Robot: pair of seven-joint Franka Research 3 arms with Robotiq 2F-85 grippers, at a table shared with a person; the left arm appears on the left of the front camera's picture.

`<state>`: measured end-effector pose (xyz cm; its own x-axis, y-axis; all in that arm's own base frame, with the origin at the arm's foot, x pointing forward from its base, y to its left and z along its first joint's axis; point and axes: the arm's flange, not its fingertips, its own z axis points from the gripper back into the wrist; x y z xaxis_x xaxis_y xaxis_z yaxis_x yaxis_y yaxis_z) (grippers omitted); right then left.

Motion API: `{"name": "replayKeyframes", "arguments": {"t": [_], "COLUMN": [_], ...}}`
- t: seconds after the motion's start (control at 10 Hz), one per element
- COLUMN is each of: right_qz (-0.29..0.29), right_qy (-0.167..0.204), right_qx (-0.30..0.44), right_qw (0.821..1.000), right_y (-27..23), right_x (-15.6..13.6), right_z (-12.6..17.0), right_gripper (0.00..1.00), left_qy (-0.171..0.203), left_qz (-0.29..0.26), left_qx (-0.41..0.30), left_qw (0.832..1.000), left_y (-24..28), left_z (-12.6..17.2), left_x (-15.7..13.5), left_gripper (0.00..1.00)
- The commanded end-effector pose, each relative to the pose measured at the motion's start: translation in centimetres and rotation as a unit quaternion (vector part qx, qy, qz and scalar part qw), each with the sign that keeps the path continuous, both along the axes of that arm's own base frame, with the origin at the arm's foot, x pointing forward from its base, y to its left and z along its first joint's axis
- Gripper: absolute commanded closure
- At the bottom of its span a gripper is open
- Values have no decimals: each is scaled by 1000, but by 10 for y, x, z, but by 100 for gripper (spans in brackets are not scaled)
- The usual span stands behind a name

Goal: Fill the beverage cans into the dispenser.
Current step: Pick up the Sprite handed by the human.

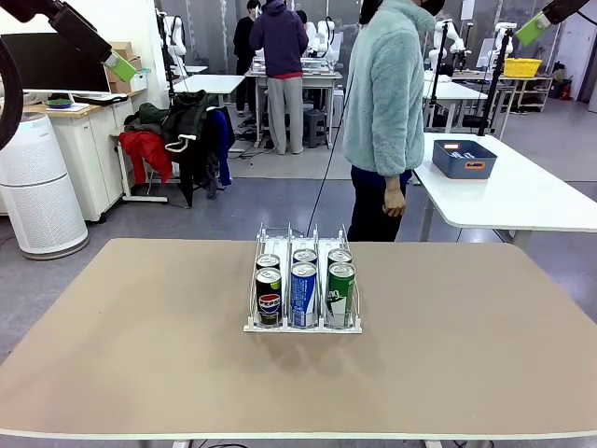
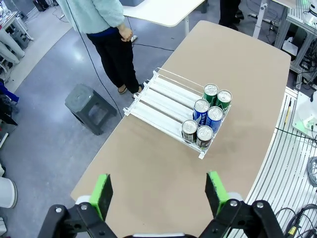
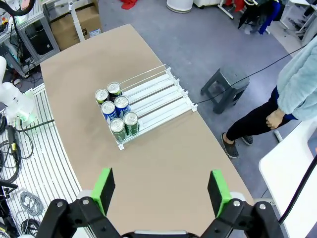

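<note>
The dispenser (image 1: 253, 280) stands in the middle of the tan table, its three lanes running away from me. Several beverage cans (image 1: 304, 293) stand upright in it, two per lane at the near end: black Pepsi on the left, blue-white in the middle, green on the right. My left gripper (image 1: 124, 68) hangs high at the upper left, my right gripper (image 1: 532, 31) high at the upper right, both far above the table. The left wrist view looks down past the open left gripper (image 2: 159, 192) at the dispenser (image 2: 163, 103) and cans (image 2: 208, 116). The right gripper (image 3: 161, 192) is open.
A person (image 1: 384, 93) in a pale fleece jacket stands at the table's far side, hand (image 1: 394, 201) hanging down. A grey stool (image 2: 91, 106) stands on the floor beside that edge. A white table with a dark blue bin (image 1: 464, 159) is at the back right.
</note>
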<state>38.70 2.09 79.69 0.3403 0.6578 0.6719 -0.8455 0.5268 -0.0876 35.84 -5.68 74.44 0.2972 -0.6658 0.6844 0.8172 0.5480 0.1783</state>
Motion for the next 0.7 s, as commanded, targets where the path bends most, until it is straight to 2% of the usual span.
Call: {"name": "replayKeyframes", "arguments": {"t": [0.0,0.6], "right_qz": [3,3], "right_qy": [1,1], "right_qx": [2,2], "right_qw": [1000,1000], "right_y": [0,0], "right_x": [-1,-1], "right_z": [-1,-1], "right_gripper": [0,0], "left_qy": [-4,-4], "left_qz": [0,0], "left_qx": [-3,-3], "left_qw": [1000,1000], "left_y": [1,1], "left_z": [0,0], "left_x": [1,1], "left_gripper": [0,0]}}
